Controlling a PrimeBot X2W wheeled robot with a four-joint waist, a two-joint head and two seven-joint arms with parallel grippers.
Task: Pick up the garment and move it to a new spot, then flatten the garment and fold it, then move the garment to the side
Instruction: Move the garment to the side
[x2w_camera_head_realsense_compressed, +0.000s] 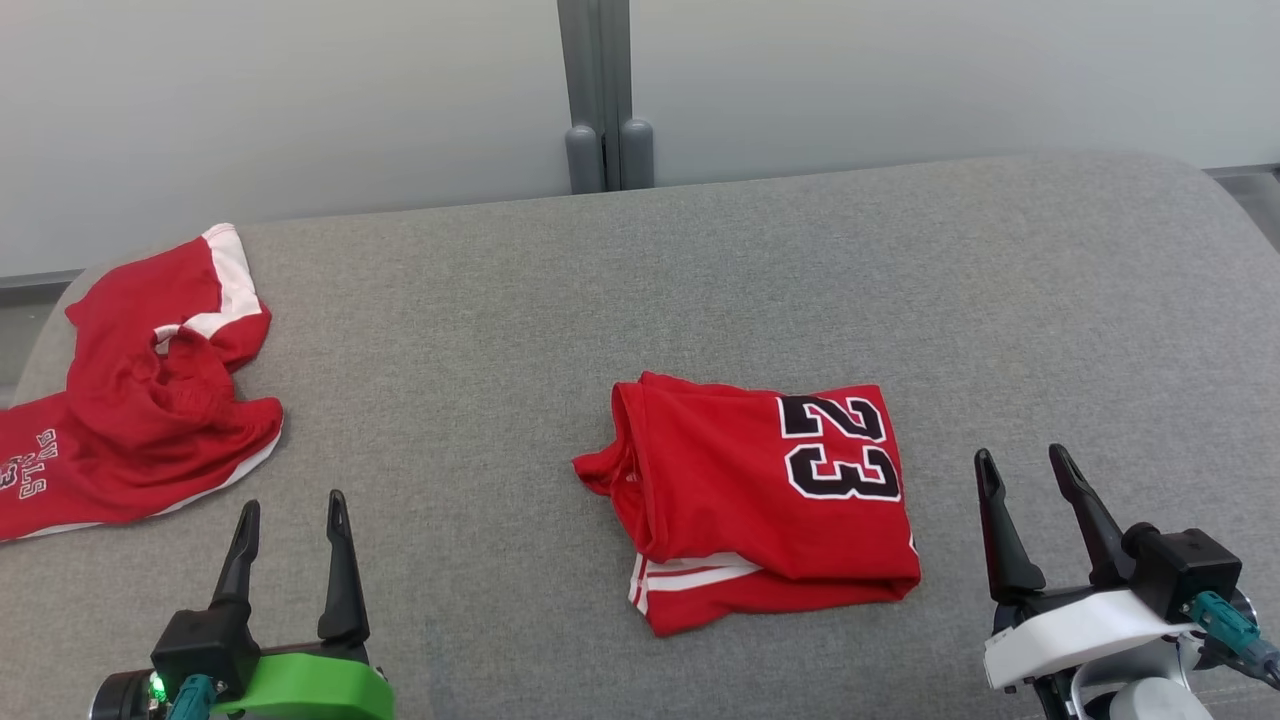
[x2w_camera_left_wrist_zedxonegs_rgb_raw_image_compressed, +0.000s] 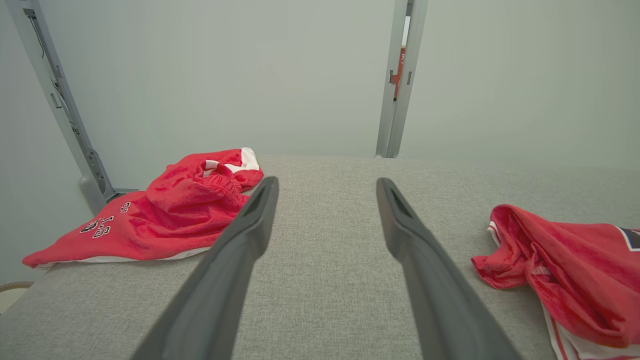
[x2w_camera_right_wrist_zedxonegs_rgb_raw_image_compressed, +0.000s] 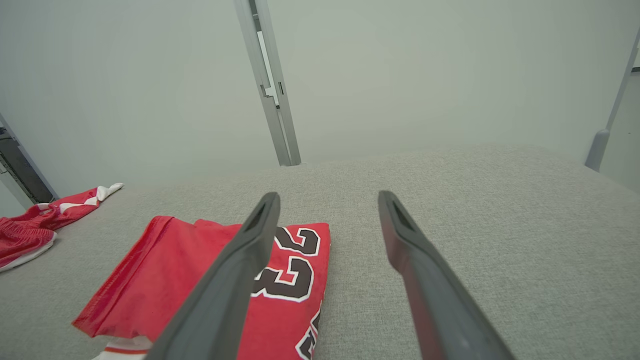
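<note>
At the far left of the grey fabric worktop (x2w_camera_head_realsense_compressed: 500, 300) lies a crumpled red garment (x2w_camera_head_realsense_compressed: 140, 400), and nearer the robot the left end effector (x2w_camera_head_realsense_compressed: 292, 502) hovers with its fingers spread, holding nothing. The folded red jersey (x2w_camera_head_realsense_compressed: 760, 490), its number 23 facing up, sits near the middle. The right end effector (x2w_camera_head_realsense_compressed: 1022, 455) is just off its right edge, likewise spread and empty.
</note>
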